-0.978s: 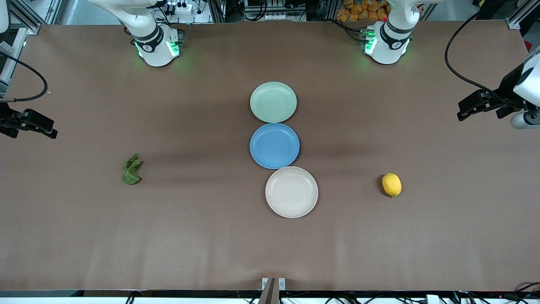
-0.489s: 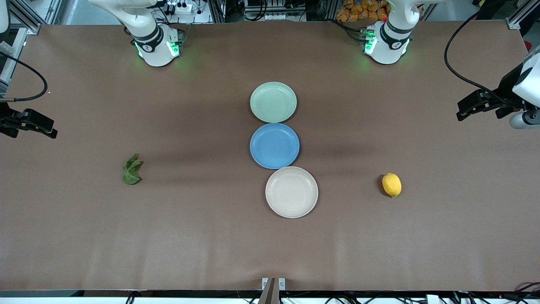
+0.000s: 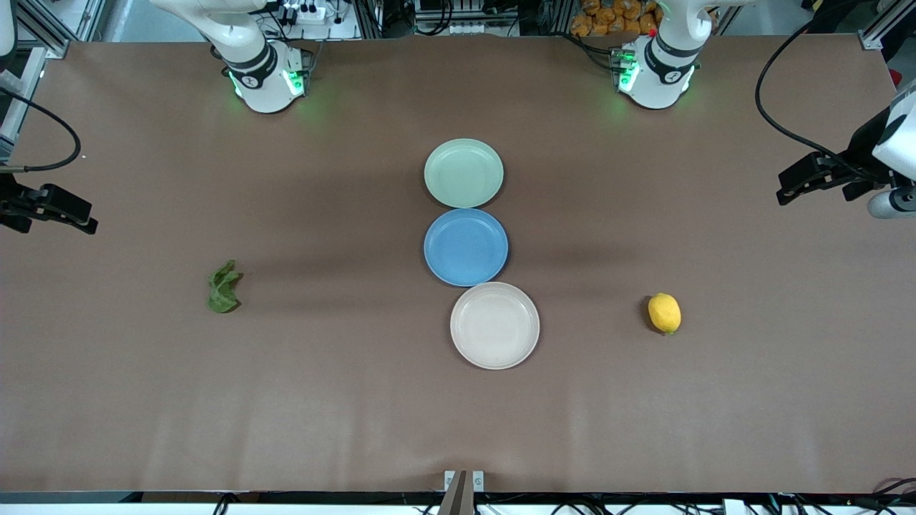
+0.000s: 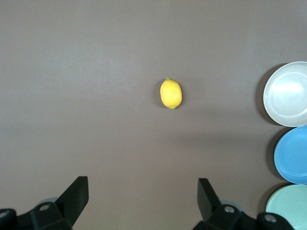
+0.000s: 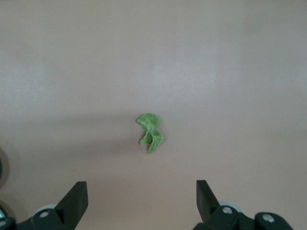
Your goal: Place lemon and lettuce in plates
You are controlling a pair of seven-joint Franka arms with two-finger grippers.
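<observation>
The yellow lemon [image 3: 664, 313] lies on the brown table toward the left arm's end, and it also shows in the left wrist view [image 4: 171, 93]. The dark-green lettuce [image 3: 223, 287] lies toward the right arm's end, and it also shows in the right wrist view [image 5: 150, 132]. The mint plate [image 3: 464, 172] and the beige plate [image 3: 494, 325] are empty at the table's middle. My left gripper [image 3: 791, 187] [image 4: 143, 191] hangs open and empty over the table's edge at its own end. My right gripper [image 3: 79, 218] [image 5: 142, 194] hangs open and empty over the edge at its own end.
A blue plate [image 3: 466, 247] lies between the mint and beige plates, touching both. The left wrist view shows all three: beige [image 4: 288, 93], blue [image 4: 292, 154], mint [image 4: 289, 207]. Black cables hang near both grippers.
</observation>
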